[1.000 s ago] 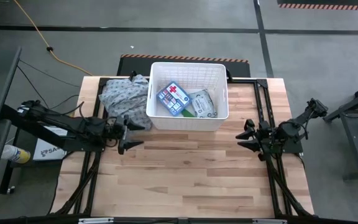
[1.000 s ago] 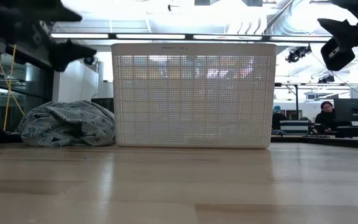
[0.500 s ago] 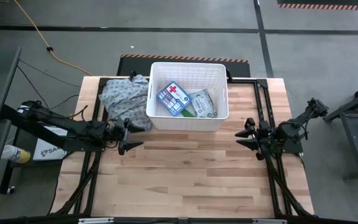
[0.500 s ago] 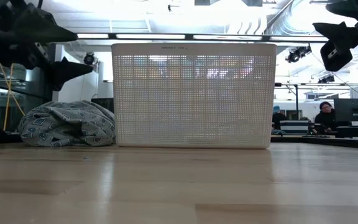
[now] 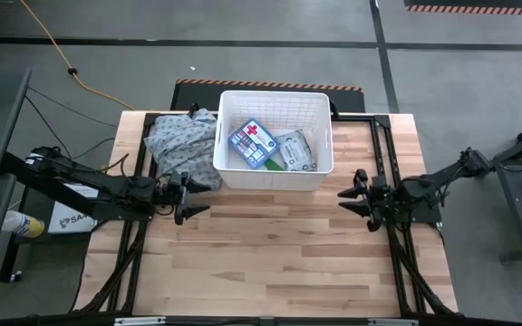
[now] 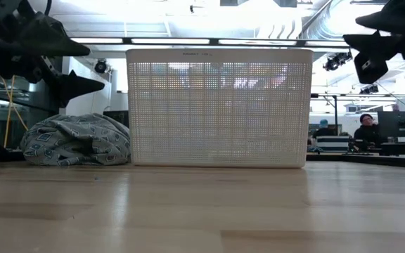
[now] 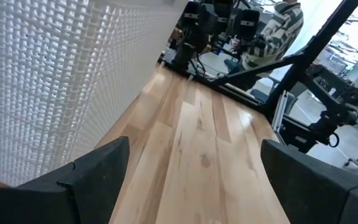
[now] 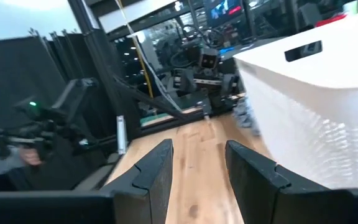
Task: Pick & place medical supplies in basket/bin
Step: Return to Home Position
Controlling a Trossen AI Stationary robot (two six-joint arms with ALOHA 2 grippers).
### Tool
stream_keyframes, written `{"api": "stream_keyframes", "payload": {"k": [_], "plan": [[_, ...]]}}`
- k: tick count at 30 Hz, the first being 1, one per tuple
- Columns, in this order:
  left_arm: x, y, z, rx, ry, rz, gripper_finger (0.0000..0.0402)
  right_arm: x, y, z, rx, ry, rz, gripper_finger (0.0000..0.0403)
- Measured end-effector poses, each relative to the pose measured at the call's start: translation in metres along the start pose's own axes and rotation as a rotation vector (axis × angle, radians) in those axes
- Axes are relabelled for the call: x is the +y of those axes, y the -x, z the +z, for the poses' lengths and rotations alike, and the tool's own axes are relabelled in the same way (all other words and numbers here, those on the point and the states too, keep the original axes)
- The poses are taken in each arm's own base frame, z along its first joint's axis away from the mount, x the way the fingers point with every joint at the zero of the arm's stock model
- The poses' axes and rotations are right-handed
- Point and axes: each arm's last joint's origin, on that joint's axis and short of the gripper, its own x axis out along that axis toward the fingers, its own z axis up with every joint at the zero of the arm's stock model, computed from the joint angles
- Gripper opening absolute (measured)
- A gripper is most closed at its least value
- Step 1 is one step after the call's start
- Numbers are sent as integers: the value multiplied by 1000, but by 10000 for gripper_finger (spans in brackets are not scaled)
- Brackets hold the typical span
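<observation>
White slatted rectangular plastic basket [image 5: 275,98] sat far-centre on the wooden table [image 5: 270,263]. It held a blue flat first-aid box [image 5: 252,143] beside a grey-white soft packet [image 5: 297,151]. Left gripper [image 5: 202,197] and right gripper [image 5: 344,201] hovered in front of the basket, the left's jaws spread, the right's partly shut, empty.

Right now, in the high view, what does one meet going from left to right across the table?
cloth heap → blue first-aid box → grey-white packet → right pincer
</observation>
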Motion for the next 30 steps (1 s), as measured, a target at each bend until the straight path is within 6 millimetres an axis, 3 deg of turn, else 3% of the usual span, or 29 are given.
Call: {"api": "stream_keyframes", "payload": {"k": [7, 30], "plan": [[0, 0, 0, -2, 7, -1, 397, -8, -2, 2, -13, 64, -47, 141], [4, 0, -3, 5, -2, 82, 397, -29, -5, 1, 77, 36, -51, 141]]}}
